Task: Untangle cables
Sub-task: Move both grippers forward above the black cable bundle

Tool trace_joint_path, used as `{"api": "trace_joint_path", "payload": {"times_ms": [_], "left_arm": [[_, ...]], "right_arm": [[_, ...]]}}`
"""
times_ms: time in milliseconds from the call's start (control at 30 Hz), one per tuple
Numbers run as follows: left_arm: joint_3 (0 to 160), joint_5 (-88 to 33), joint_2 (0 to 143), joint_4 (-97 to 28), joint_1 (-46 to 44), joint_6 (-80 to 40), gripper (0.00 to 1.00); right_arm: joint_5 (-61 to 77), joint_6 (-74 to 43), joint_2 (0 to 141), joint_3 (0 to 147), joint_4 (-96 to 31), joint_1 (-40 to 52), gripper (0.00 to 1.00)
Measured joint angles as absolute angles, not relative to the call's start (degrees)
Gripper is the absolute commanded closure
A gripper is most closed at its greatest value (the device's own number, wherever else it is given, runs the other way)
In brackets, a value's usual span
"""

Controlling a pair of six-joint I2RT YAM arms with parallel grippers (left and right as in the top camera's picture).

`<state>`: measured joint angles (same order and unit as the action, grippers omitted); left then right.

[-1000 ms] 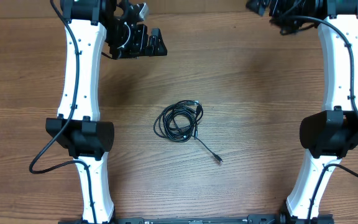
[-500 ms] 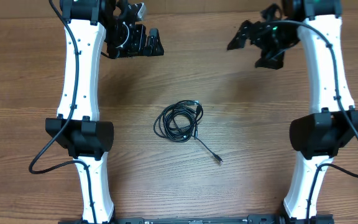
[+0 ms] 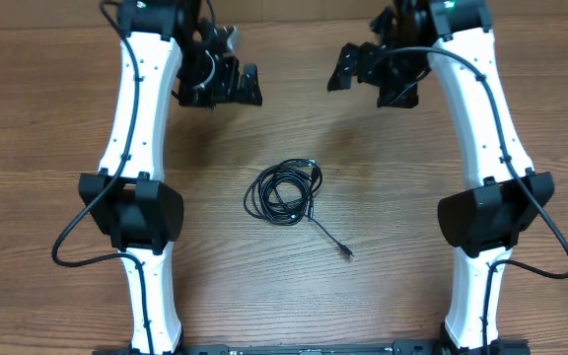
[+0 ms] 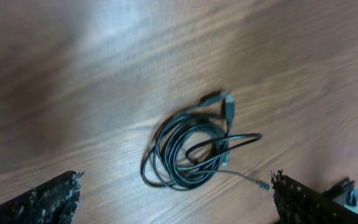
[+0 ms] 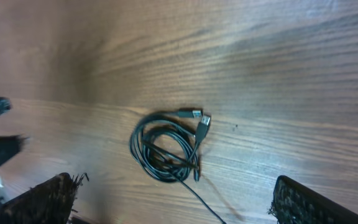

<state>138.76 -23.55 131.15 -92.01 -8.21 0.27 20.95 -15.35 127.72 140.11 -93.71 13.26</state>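
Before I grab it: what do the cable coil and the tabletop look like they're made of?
Cables: thin black cords, likely rubber or plastic jacketed; slight sheen, and they hold loose soft loops. Plug ends look grey, possibly metal, too blurred to confirm. Table: brown wood or wood-look laminate, visible grain streaks, smooth finish with soft glare.

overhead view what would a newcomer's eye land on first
The small black coil of cables in the middle of the table, one plug tail trailing toward the arm bases. Beyond it, two white arms lean inward, left claw and right claw both open, facing each other.
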Motion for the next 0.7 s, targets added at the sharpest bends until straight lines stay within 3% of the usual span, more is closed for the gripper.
{"api": "trace_joint_path", "payload": {"times_ms": [333,700], "left_arm": [[122.9,-29.0,131.2,-90.4,-9.7,7.8,0.0],[119.0,-30.0,131.3,-86.3,-10.5,9.3,0.0]], "right_arm": [[19.5,-14.2,128.3,127.7,-92.9,14.3,0.0],[25.6,-13.5,129.3,110.8,-85.0,16.6,0.0]]}}
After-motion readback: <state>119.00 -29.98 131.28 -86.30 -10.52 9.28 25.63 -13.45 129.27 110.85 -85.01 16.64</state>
